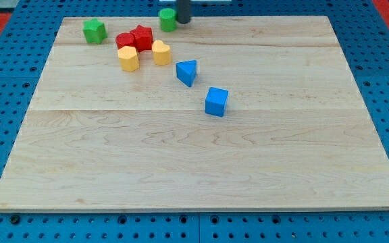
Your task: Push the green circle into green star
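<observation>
The green circle (167, 19) is a short green cylinder at the top edge of the wooden board (201, 162), near the view's top centre. The green star (94, 31) sits at the view's top left, well to the left of the circle. My tip (182, 21) is the lower end of the dark rod coming down from the view's top edge. It stands right against the circle's right side.
Between circle and star, slightly lower, lie a red cylinder (125, 40) and a red star-like block (142, 37), a yellow hexagon (128, 59) and a yellow heart (161, 52). A blue triangle (187, 72) and a blue cube (216, 102) lie toward the centre.
</observation>
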